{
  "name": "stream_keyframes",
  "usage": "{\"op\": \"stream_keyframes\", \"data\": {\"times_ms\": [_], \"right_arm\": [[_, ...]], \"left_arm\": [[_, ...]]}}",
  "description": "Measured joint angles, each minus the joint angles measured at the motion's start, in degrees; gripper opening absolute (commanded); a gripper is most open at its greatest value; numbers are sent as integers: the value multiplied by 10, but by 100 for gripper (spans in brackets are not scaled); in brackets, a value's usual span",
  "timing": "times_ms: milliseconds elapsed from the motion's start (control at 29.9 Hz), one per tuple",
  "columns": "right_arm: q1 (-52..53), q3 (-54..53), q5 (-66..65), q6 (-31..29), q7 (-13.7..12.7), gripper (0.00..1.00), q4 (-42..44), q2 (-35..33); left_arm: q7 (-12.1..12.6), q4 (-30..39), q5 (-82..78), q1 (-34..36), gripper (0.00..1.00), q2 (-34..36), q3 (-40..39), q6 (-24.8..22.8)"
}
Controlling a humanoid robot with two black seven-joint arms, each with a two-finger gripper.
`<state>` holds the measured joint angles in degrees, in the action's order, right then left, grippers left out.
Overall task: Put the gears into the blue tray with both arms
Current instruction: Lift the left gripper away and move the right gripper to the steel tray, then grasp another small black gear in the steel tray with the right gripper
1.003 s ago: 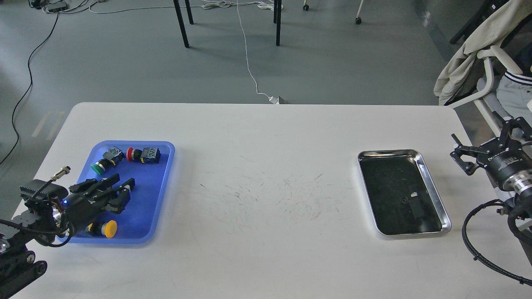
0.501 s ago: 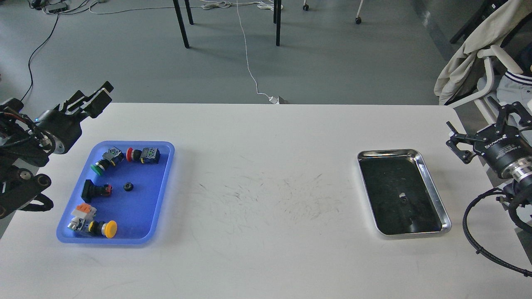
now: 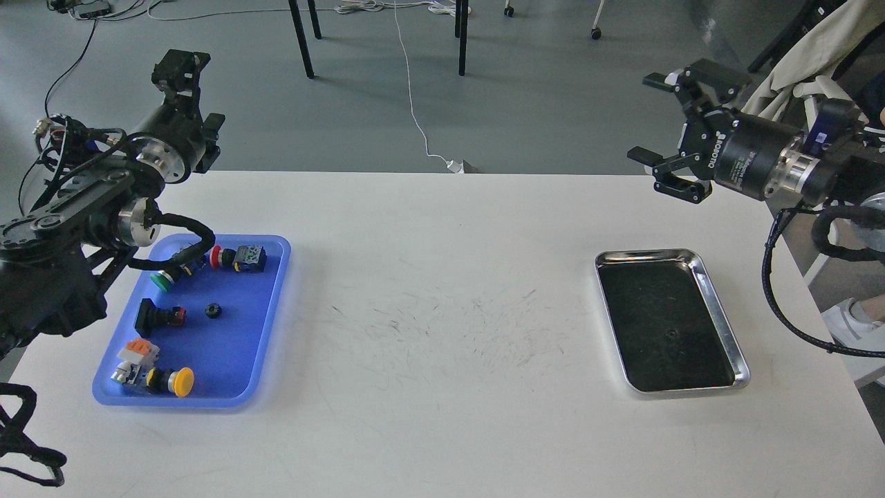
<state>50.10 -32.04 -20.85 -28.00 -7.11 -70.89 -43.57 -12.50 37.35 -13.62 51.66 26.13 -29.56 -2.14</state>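
Observation:
The blue tray (image 3: 235, 346) lies on the white table at the left. One small black gear (image 3: 213, 311) rests on its floor near the middle, apart from both grippers. My left gripper (image 3: 182, 68) is raised high above the table's far left corner and points away; its fingers cannot be told apart. Over the table's far right edge my right gripper (image 3: 657, 117) hangs in the air, open, with nothing between its fingers. A tiny dark speck (image 3: 672, 336) lies in the steel tray, too small to identify.
Push-buttons share the blue tray: green (image 3: 164, 278), red (image 3: 220, 257), black (image 3: 155, 317), yellow (image 3: 178, 381). The shiny steel tray (image 3: 716, 304) sits at the right. A chair draped with cloth (image 3: 781, 76) stands beyond the table's right corner.
My left gripper rose from low over the blue tray to high at the back left, leaving a gear in the tray. My right gripper lifted up and leftward from beside the steel tray.

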Motion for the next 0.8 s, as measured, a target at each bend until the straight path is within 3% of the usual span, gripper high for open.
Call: {"op": "stream_keyframes", "data": {"times_ms": [134, 234, 468, 802], "right_arm": [[22, 106, -181, 0, -31, 99, -113, -50], [32, 171, -288, 0, -42, 99, -147, -89], [35, 245, -414, 0, -63, 99, -154, -130], [26, 285, -441, 0, -63, 98, -108, -91]], "left_arm": [[6, -24, 16, -3, 98, -17, -7, 4], [6, -25, 17, -8, 98, -17, -7, 3], [0, -25, 17, -12, 98, -21, -7, 2], [-2, -28, 9, -12, 98, -26, -7, 6]]}}
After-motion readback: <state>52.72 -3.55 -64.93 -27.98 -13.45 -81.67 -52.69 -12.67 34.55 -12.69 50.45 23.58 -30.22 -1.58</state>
